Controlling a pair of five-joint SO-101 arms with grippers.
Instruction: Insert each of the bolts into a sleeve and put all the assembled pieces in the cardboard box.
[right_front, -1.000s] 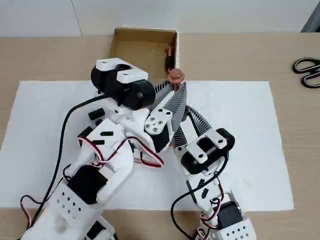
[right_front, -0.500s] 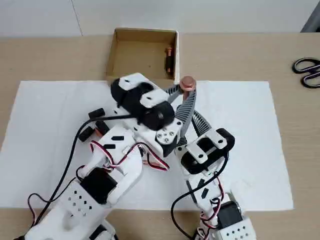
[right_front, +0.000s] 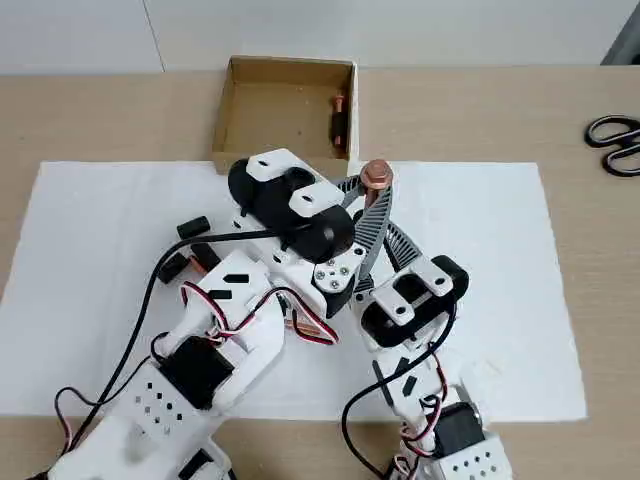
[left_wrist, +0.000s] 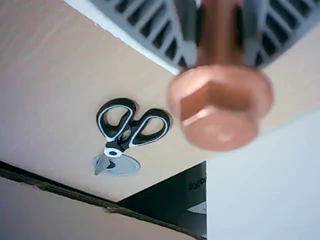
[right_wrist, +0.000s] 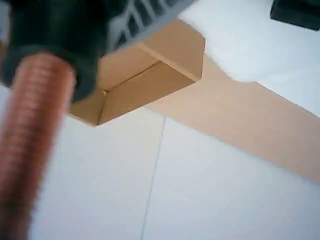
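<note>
A copper bolt (right_front: 375, 178) stands head up above the white paper, just in front of the cardboard box (right_front: 232, 100). My left gripper (right_front: 366, 196) is shut on its shank; in the left wrist view the hex head (left_wrist: 220, 107) juts out from between the grey fingers (left_wrist: 150, 25). My right gripper (right_front: 380, 222) comes in from below, shut on a black sleeve (right_wrist: 50, 45). The bolt's threaded end (right_wrist: 32, 150) pokes out of that sleeve. One assembled piece (right_front: 338, 115) lies inside the box by its right wall.
Three loose black sleeves (right_front: 193, 227) (right_front: 172, 266) (right_front: 206, 251) lie on the white paper (right_front: 500, 260) left of my left arm. Scissors (right_front: 615, 140) rest on the wooden table at the far right. The right half of the paper is bare.
My left arm swung to the right, carrying the bolt right and a little toward the near edge. The right arm barely moved.
</note>
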